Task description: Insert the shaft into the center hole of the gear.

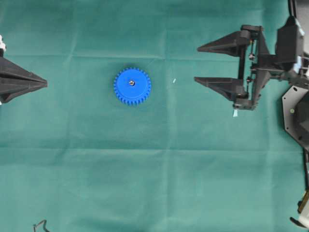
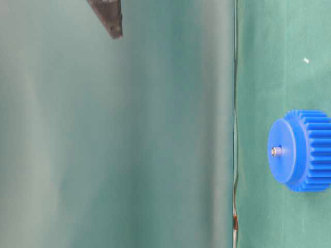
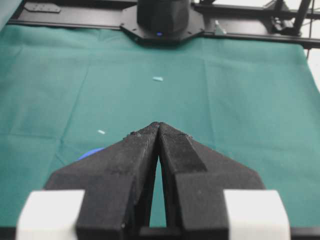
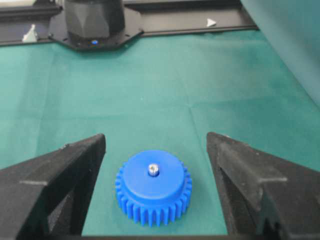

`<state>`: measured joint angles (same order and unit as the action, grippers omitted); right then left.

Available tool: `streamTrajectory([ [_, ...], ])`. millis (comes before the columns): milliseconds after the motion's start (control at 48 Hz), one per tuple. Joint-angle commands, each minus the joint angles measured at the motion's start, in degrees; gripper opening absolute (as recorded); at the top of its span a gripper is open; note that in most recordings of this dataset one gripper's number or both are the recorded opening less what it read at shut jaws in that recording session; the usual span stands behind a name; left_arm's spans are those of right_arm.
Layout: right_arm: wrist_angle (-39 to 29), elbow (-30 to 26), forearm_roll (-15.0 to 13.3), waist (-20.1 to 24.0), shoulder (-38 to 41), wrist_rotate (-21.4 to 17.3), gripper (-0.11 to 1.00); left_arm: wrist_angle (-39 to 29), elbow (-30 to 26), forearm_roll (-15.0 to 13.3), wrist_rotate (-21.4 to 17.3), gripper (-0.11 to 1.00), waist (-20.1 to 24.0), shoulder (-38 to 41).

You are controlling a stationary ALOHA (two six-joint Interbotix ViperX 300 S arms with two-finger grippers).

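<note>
I see the shaft (image 4: 153,170), a shiny metal pin, standing in the center hole (image 1: 131,83) of the gear (image 1: 132,86), a bright blue toothed plastic disc lying flat on the green cloth (image 1: 154,169). My right gripper (image 1: 197,64), matte black with tapered fingers, sits spread wide well apart from it. My left gripper (image 1: 46,84) is pressed together, holding nothing.
</note>
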<state>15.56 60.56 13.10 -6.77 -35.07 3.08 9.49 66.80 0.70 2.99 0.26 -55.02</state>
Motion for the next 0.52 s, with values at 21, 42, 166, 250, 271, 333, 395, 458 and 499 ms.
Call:
streamTrajectory([
  [21, 0.18, 0.70, -0.09, 0.00, -1.14, 0.00, 0.81, 0.26, -1.05, 0.18, 0.09, 0.00, 0.09, 0.44],
  [42, 0.18, 0.88, -0.09, 0.09, -1.14, 0.00, 0.81, 0.26, -1.14, 0.18, 0.00, 0.00, 0.09, 0.44],
  [166, 0.18, 1.05, -0.09, 0.00, -0.88, 0.00, 0.81, 0.26, -1.05, 0.18, 0.00, 0.00, 0.00, 0.44],
  [250, 0.18, 1.05, -0.09, 0.09, -0.88, 0.00, 0.81, 0.26, -1.05, 0.18, 0.00, 0.00, 0.00, 0.35],
  [271, 0.18, 1.05, -0.09, 0.00, -0.88, 0.00, 0.81, 0.26, -1.05, 0.18, -0.09, 0.00, 0.09, 0.44],
  [333, 0.26, 1.05, -0.09, 0.09, -0.79, 0.09, 0.81, 0.26, -1.05, 0.18, -0.09, 0.00, 0.09, 0.44],
  [395, 0.26, 1.05, -0.09, 0.09, -0.79, 0.09, 0.81, 0.26, -1.05, 0.18, -0.09, 0.00, 0.09, 0.44],
  [458, 0.26, 1.14, -0.09, 0.09, -0.79, 0.09, 0.81, 0.26, -1.05, 0.18, -0.09, 0.00, 0.09, 0.44],
  [499, 0.26, 1.05, -0.09, 0.00, -0.79, 0.09, 0.81, 0.26, -1.05, 0.18, -0.09, 0.00, 0.00, 0.44],
])
